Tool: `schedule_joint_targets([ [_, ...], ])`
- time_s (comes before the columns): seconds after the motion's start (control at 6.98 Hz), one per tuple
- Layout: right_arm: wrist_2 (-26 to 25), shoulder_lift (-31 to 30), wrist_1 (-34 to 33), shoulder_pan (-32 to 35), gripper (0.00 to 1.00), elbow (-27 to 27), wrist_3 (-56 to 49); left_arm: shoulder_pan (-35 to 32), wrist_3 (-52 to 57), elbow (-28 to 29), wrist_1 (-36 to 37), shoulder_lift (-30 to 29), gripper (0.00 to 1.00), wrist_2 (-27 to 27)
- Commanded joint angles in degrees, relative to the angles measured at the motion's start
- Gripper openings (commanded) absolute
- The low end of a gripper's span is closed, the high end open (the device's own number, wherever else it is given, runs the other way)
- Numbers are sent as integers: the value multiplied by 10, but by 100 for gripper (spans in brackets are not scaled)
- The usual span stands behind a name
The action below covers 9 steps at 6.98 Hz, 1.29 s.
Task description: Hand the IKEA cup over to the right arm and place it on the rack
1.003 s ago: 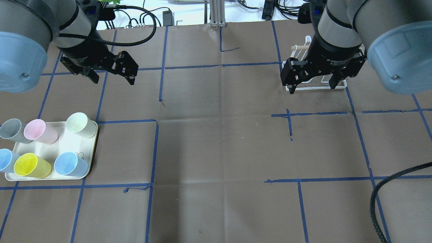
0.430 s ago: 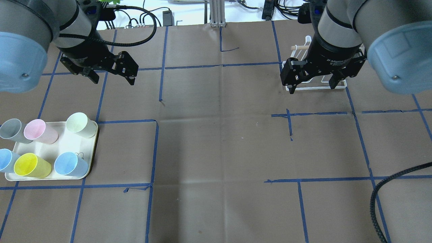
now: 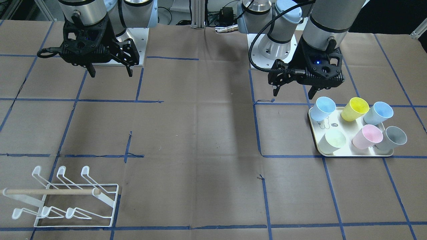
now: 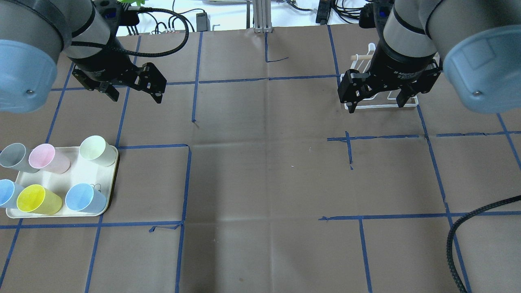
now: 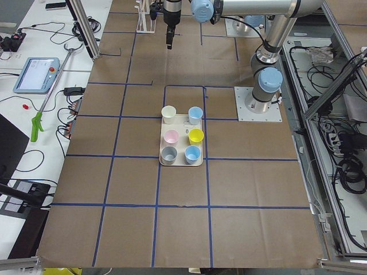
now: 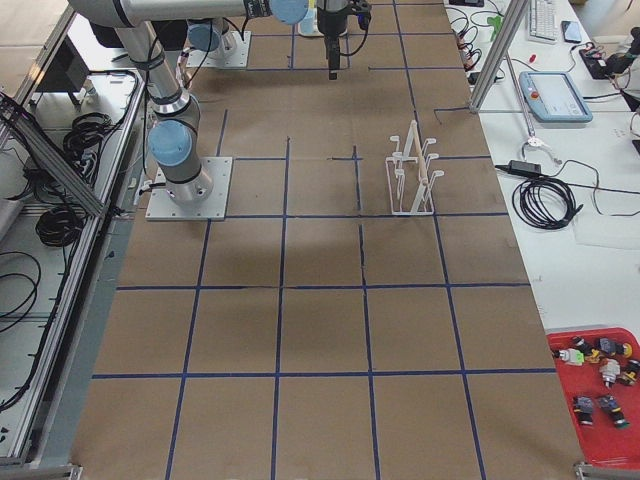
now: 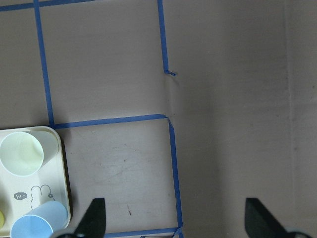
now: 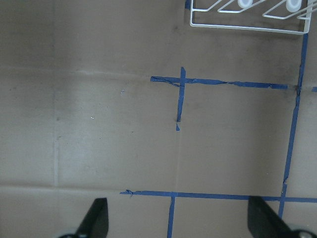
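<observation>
Six cups stand upright, mouths up, on the cream tray [image 4: 77, 173] at the table's left side, in 2 rows of 3. Row nearer the robot: outer blue cup [image 4: 8, 193], yellow cup [image 4: 38, 199], inner blue cup [image 4: 85, 198]. Far row: grey cup [image 4: 15, 157], pink cup [image 4: 48, 158], pale green cup [image 4: 97, 150]. Can't tell which one the task means; none is gripped.

Left gripper [image 4: 136, 97] hangs w/ jaws spread wide and nothing between them. Its wrist cam looks straight down: the pale green cup and inner blue cup sit in the lower-left corner, bare paper under the fingertips [image 7: 94, 218]. So it's prob. off the tray's inner side and well above it, but the height is hard to read from these angles.

Rack [image 3: 106, 200] sits on the opp. side of the table, far from the robot, well apart from the tray. Its wooden dowel [image 3: 50, 191] lies across the wire prongs.

Right gripper [image 4: 377, 106] is also wide open and holding nothing. In the overhead view it covers most of the rack; its wrist cam shows the rack's base wire and some white-tipped prongs along the top edge.

Table [image 4: 264, 183] is covered w/ brown paper and a blue tape grid.
</observation>
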Motion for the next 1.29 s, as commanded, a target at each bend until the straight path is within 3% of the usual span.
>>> schedule_joint_targets([
  [0.0,-2,0,-1,0,100,0,0,4,6,-3,9,5,100,1],
  [0.43,1,0,-1,0,100,0,0,151,105,-5,16,0,100,-7],
  [1.15,2,0,-2,0,100,0,0,229,231,-12,16,-32,99,-7],
])
